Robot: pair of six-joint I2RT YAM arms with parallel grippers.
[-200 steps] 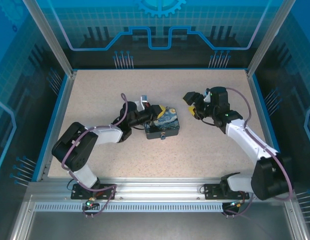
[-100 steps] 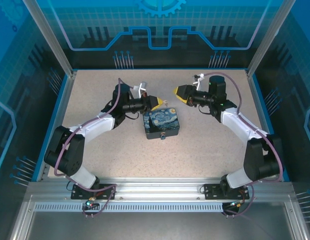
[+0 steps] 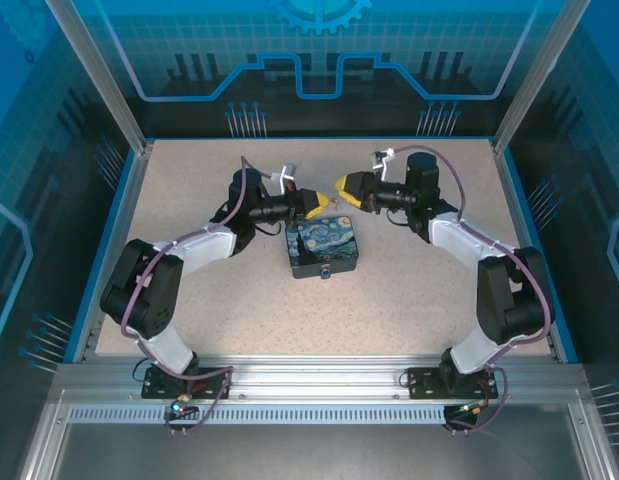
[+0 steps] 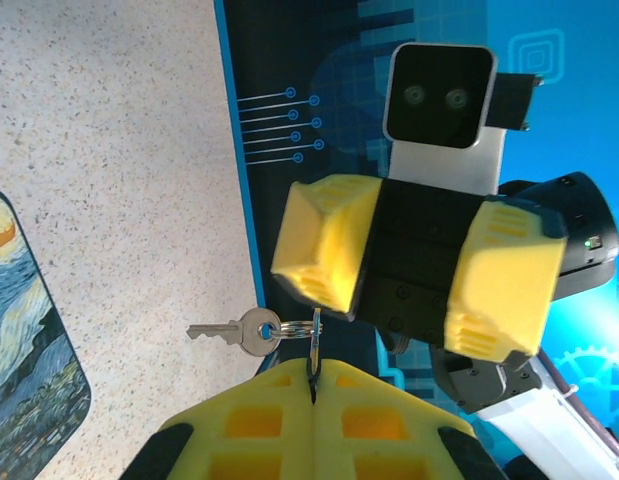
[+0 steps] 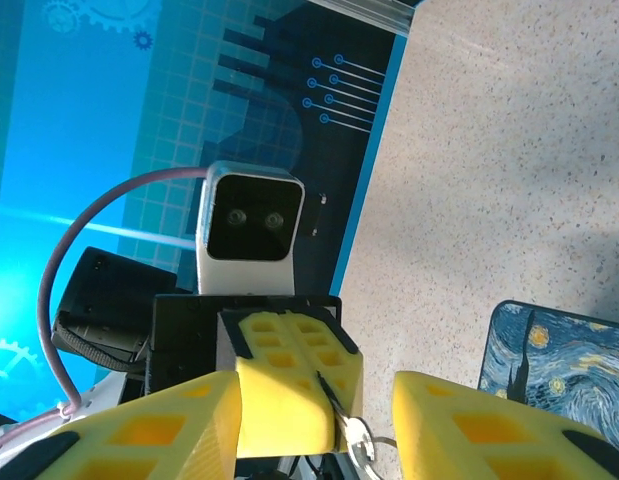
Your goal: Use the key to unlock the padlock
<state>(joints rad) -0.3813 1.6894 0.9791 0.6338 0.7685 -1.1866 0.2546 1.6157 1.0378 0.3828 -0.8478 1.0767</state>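
Right, early stage: left gripper (image 4: 314, 380) clenched on the ring of the key (image 4: 234, 331), dangling above the worktop (image 3: 409, 280), right gripper (image 4: 419, 270) gaping opposite, padlock (image 3: 327, 271) at the box (image 3: 324, 240) front, insertion and turning all ahead.

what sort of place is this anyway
Probably a robot test cell: a speckled table walled by blue circuit-print panels, an aluminium frame, left arm and right arm bolted at its near edge.

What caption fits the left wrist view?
Left pincer, shut on the key ring, dangles the key before the open right pincer.
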